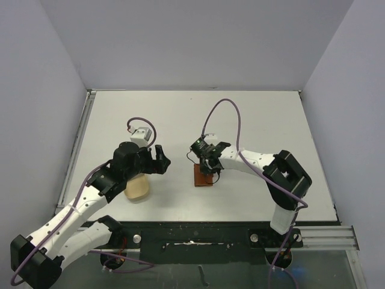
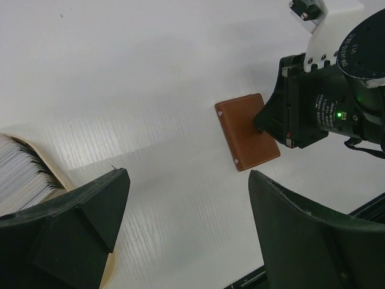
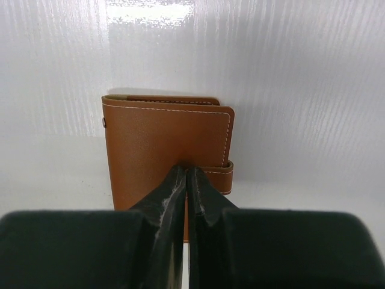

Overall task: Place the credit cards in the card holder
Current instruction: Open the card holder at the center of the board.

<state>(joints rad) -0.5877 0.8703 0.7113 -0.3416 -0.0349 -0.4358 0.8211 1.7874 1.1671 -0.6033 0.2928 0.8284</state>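
On the counter (image 1: 258,120), the right fingers (image 3: 167,194), pressed together, are pinning the closed brown card holder (image 3: 162,135), seemingly steadying it; the left fingers (image 2: 78,211) are hanging spread near the credit cards (image 2: 21,174), apparently readying a pick.

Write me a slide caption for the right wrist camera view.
Right end effector, shut, tips resting on the closed brown leather card holder beside its snap tab, on a white table.
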